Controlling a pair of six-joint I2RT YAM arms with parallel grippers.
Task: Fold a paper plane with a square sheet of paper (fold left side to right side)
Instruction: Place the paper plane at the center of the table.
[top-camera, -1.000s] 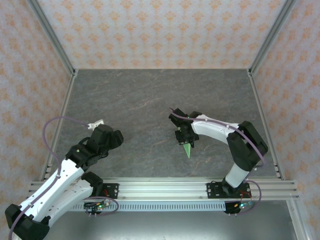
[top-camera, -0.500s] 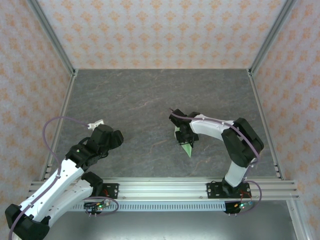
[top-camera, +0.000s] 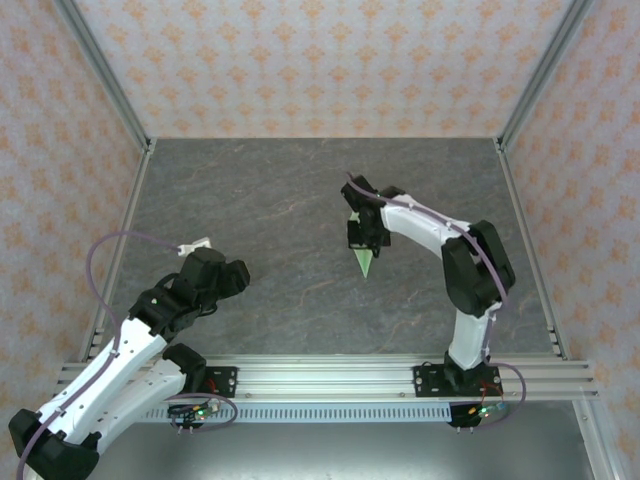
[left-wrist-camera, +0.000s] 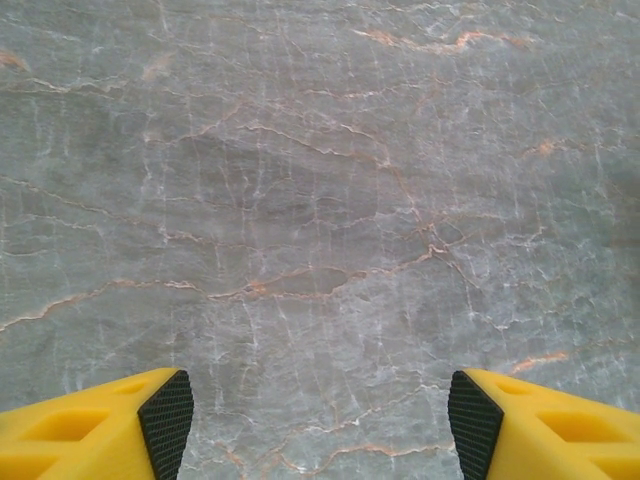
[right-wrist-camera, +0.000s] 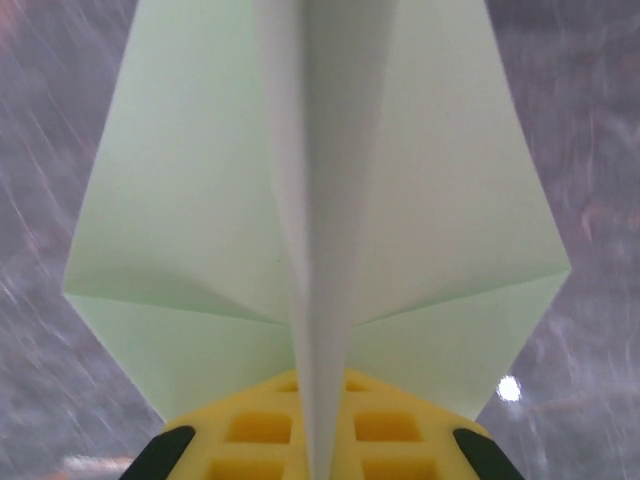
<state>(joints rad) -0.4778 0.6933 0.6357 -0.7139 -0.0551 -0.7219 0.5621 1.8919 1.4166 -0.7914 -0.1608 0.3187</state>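
Right hand (top-camera: 362, 240) is pinching the pale green pointed paper plane (top-camera: 366, 262) by its keel, mid grey marbled desk (top-camera: 270, 200) | left hand (left-wrist-camera: 320, 420) is hovering wide open near the left edge | judged best: gripping squarely on the crease, wings spreading evenly.

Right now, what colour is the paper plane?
Pale green, unmarked paper plane; shows best in the right wrist view.

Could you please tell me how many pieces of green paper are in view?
1: the paper plane, pinched in the right claw, right of the table's centre; another could hide beneath the arms.
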